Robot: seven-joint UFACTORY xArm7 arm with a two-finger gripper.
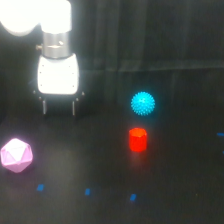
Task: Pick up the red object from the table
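Note:
The red object (138, 139) is a small red-orange stubby cylinder standing on the dark table (90, 160), right of the middle. My gripper (59, 106) hangs from the white arm at the upper left, well to the left of the red object and apart from it. Its two thin dark fingers (44, 106) stand apart with nothing between them, so it is open and empty.
A cyan spiky ball (143, 103) sits just behind the red object. A larger pink polyhedron (16, 155) lies at the exterior view's left edge. Small blue marks (87, 191) dot the table's front.

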